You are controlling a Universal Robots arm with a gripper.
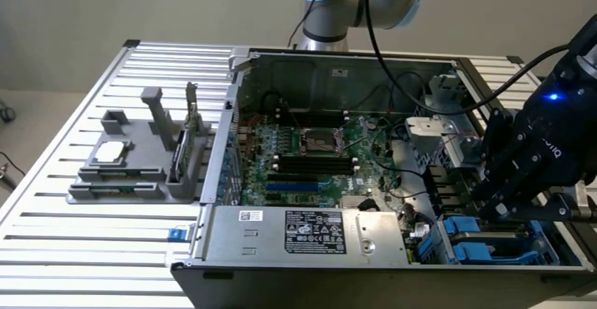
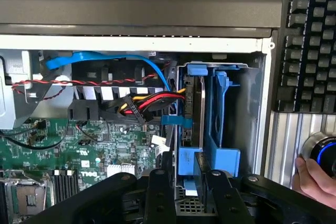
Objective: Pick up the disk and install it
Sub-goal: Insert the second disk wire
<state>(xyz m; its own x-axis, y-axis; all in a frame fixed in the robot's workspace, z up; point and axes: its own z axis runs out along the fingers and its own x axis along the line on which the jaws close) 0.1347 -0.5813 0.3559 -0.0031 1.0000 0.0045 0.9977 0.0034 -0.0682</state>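
Observation:
The disk [image 2: 186, 162], grey metal in a bright blue carrier, stands on edge just below my gripper's [image 2: 186, 176] two black fingers [image 2: 157, 192], which are part open. It sits at the mouth of the blue drive bay [image 2: 220, 103] in the corner of the open computer case. In the exterior view my gripper [image 1: 499, 214] hangs over that bay [image 1: 471, 246] at the case's near corner, on the exterior view's right, and its body hides most of the disk.
Red, yellow and black cables [image 2: 142, 103] and a blue cable [image 2: 105, 59] run right beside the bay. The silver labelled box [image 1: 308, 232] and the motherboard [image 1: 308, 152] take up the case. A grey fixture [image 1: 131, 162] stands on the exterior view's left. A keyboard [image 2: 310, 40] and a hand [image 2: 310, 182] lie outside the case.

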